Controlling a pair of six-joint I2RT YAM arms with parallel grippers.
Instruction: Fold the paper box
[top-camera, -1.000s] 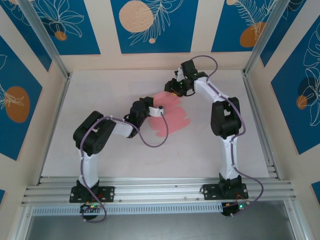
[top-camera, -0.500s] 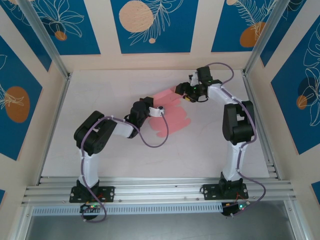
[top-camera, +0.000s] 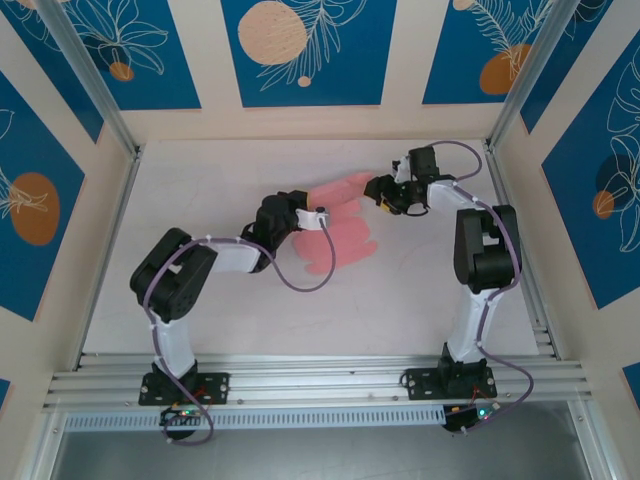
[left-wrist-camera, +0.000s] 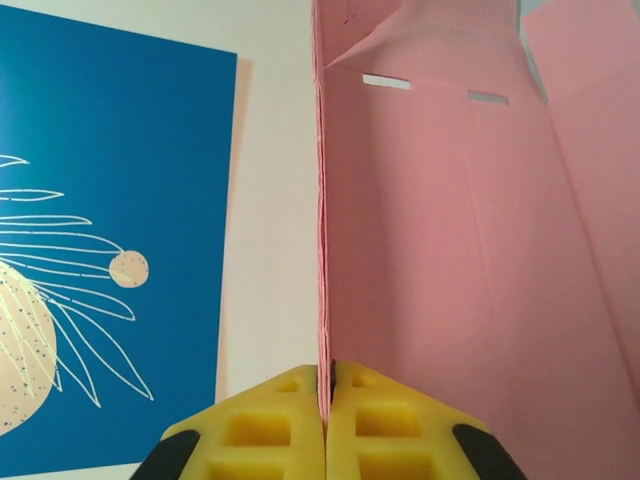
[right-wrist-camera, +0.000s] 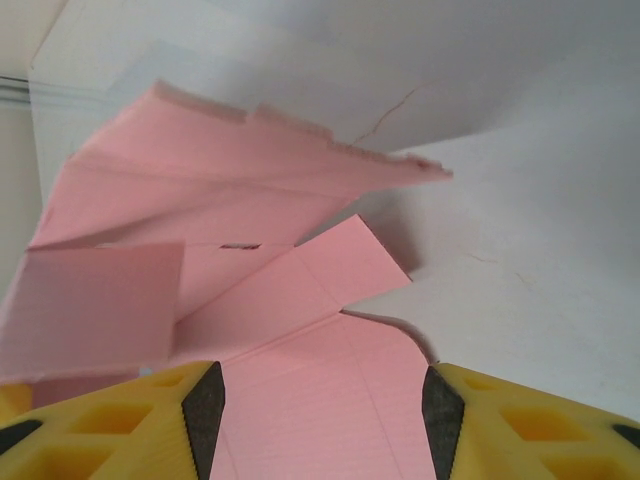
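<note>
From above, the thin pink paper box (top-camera: 340, 235), a flat tabbed cut-out, lies on the white worktop (top-camera: 200, 300) between both arms' jaws; at the left wrist, the left jaws are clamped on its edge (left-wrist-camera: 450, 250), long axis running straight away, 2 slots farthest; at the right wrist, the right jaws stand apart, creased flaps (right-wrist-camera: 250, 190) fanning ahead.

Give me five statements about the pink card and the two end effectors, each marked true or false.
1. The left end effector is shut on an edge of the paper box. True.
2. The right end effector is clamped shut. False: it is open.
3. The paper box is blue. False: it is pink.
4. Slots are cut into the paper box. True.
5. The paper box is fully folded and closed. False: it is spread open, not closed up.
</note>
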